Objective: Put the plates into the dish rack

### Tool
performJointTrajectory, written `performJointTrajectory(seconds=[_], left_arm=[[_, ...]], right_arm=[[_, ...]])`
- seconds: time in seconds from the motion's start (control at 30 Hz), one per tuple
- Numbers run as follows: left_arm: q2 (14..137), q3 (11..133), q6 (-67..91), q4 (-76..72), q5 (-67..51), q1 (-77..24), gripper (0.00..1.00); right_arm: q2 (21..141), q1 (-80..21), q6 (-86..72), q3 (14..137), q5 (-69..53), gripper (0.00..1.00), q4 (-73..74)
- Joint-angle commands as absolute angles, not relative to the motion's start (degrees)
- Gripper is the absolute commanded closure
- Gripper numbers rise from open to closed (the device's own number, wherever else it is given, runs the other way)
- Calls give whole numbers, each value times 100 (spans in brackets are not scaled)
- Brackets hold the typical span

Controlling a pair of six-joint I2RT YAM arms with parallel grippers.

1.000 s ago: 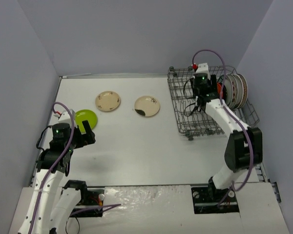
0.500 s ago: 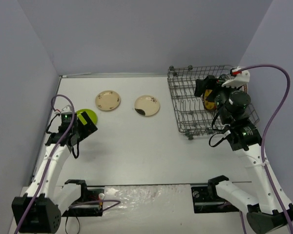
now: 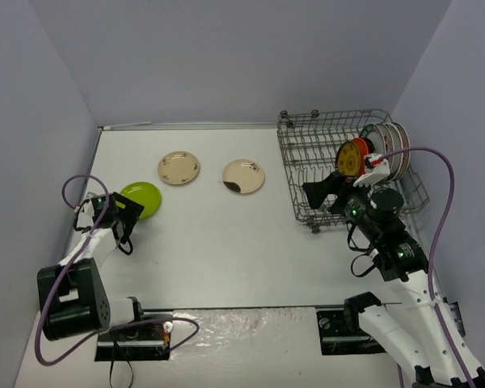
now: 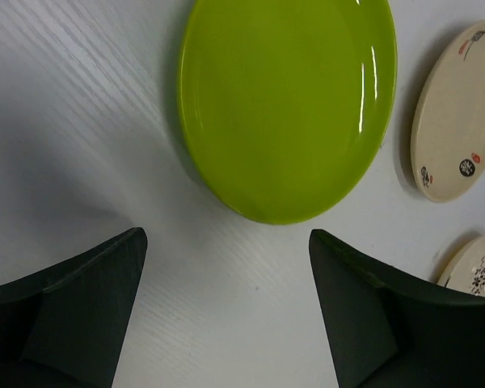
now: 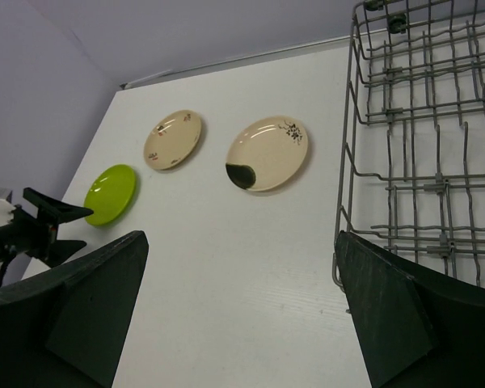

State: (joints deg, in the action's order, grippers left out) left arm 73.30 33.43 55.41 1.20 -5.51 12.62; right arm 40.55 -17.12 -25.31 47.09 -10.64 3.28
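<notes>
A lime-green plate (image 3: 142,196) lies flat at the table's left. It fills the top of the left wrist view (image 4: 287,105). My left gripper (image 3: 128,213) is open and empty, low over the table just short of this plate (image 4: 226,311). Two cream plates (image 3: 179,167) (image 3: 243,175) lie farther back. The grey wire dish rack (image 3: 307,162) stands at the right. In it an orange plate (image 3: 352,158) and several white patterned-rim plates (image 3: 390,148) stand upright. My right gripper (image 3: 318,194) is open and empty above the rack's near left corner (image 5: 238,311).
The right wrist view shows the lime plate (image 5: 111,194), both cream plates (image 5: 173,139) (image 5: 267,153), the rack's empty tines (image 5: 428,145) and my left gripper (image 5: 48,222). Grey walls close the table on the left, back and right.
My right arm has drawn back out of the rack, leaving the orange plate upright in it. My left gripper has moved down to the near edge of the lime plate.
</notes>
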Motion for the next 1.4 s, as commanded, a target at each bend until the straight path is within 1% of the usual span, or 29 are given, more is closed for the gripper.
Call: performJointTrajectory(seconds=[0.0,0.17,0.33,0.43,0.5,0.6,0.63,0.77,0.87,1.0,1.1,1.23,1.33,1.37], left_arm=[[7683,3343,5993,-1487,-650,1432,27],[8208,3232,6181,-1979,-648,1438,34],[8720,3026,6422,-2623,-607,1468,48],[8977,2919,6488,-2861,-615,1477,63],[9052,2829,6530,-2980,-616,1486,72],[8984,2775,6519,-2991,-650,1503,95],[8896,2757,6509,-2968,-671,1499,99],[8411,2689,6368,-2722,-782,1494,100],[7787,2703,6219,-2285,-950,1494,100],[6800,2821,5915,-1553,-1406,1475,100],[6038,2931,5773,-1012,-1978,1381,100],[5318,3252,5501,-255,-2469,1043,100],[4998,3484,5338,235,-2652,440,100],[4929,3521,5335,310,-2663,413,100]], right_arm=[[3802,-1696,-2628,4709,-1415,1,-26],[3659,-1696,-2570,4696,-1339,1,266],[3578,-1696,-2436,4746,-1249,0,438],[3592,-1702,-2411,4755,-1227,0,483],[3604,-1705,-2380,4755,-1248,0,511],[3652,-1714,-2315,4764,-1248,0,550],[3685,-1718,-2304,4772,-1268,0,554],[3881,-1757,-2268,4833,-1421,0,554],[4140,-1784,-2268,4926,-1630,0,554],[4553,-1826,-2333,5119,-1941,1,536],[4969,-1893,-2467,5222,-2134,1,430],[5493,-2180,-2831,5256,-2364,1,50],[5876,-2546,-3131,5357,-2368,2,-464],[5991,-2667,-3169,5408,-2349,2,-554]])
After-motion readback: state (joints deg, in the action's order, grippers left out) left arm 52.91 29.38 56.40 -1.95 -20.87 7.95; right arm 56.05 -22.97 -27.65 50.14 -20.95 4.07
